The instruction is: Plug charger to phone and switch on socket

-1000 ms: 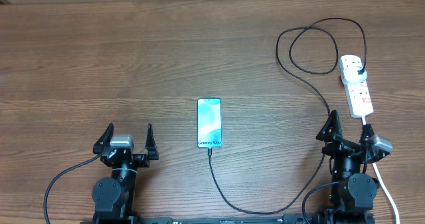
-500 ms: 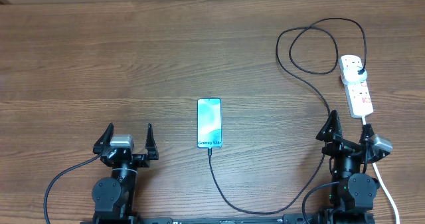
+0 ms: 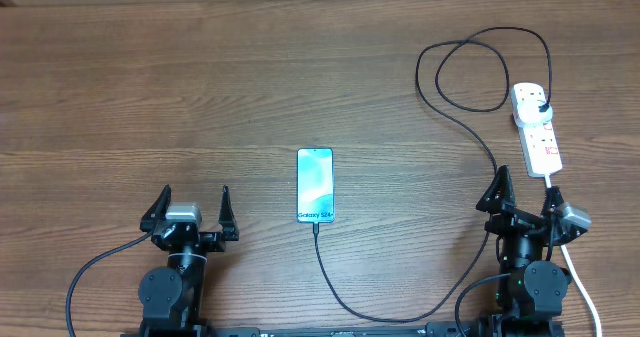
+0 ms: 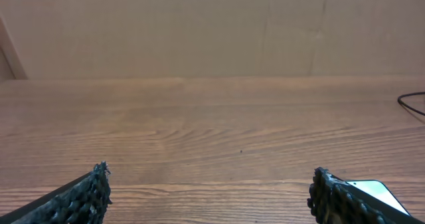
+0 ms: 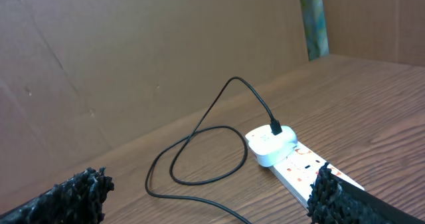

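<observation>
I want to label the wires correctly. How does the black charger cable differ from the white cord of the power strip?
The charger cable is black and thin; the white cord is thick. The charger cable makes a wide loop and curves round to the phone; the white cord runs almost straight from the power strip toward the robot's side. Both join the power strip.

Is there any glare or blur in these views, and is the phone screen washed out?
Overhead: even soft light, sharp, phone screen lit but not washed out. Left wrist: table sharp, left gripper only dark shapes at the bottom corners. Right wrist: socket crisp, no glare.
</observation>
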{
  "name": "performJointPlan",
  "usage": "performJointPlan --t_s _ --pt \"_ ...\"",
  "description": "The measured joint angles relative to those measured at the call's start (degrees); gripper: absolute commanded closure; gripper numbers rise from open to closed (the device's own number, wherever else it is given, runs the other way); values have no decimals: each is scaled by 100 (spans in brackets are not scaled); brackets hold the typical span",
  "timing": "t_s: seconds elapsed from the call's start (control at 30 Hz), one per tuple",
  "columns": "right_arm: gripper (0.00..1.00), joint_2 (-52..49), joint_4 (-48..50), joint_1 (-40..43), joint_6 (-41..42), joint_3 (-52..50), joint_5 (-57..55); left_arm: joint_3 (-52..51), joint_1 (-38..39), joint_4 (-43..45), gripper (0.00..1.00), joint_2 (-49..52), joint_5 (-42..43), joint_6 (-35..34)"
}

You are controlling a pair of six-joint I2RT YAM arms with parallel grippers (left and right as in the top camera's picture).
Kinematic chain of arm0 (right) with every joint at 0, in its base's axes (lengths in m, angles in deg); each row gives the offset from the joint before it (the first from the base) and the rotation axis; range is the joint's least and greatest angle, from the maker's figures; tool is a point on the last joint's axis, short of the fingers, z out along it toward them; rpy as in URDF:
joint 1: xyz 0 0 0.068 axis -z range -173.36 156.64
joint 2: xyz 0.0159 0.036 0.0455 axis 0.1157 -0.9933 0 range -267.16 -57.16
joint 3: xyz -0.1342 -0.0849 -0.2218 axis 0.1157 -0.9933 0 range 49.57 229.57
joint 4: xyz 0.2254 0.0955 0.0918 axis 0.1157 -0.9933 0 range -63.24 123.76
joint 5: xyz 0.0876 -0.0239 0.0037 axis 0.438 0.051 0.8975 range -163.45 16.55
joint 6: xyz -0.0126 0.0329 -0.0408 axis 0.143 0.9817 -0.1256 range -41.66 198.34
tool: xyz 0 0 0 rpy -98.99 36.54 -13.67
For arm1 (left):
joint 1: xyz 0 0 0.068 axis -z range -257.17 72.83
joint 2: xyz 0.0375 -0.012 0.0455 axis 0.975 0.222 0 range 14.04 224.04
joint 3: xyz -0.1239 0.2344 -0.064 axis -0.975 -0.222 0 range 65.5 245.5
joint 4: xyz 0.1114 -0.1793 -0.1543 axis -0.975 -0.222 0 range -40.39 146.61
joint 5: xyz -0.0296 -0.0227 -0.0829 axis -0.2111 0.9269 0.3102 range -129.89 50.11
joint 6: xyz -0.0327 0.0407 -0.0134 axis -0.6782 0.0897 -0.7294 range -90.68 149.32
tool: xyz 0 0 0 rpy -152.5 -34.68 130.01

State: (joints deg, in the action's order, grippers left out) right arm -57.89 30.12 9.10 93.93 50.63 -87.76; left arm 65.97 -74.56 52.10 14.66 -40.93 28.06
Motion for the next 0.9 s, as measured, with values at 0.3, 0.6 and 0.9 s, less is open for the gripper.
performJointPlan --t_s 0.3,0.6,0.9 --pt "0 0 2 0 -822 0 -52 0 0 0 0 0 0 0" --pt "0 0 2 0 -2159 0 -72 0 0 0 0 0 0 0" --pt "0 0 0 0 -2356 0 -72 0 0 0 1 0 0 0"
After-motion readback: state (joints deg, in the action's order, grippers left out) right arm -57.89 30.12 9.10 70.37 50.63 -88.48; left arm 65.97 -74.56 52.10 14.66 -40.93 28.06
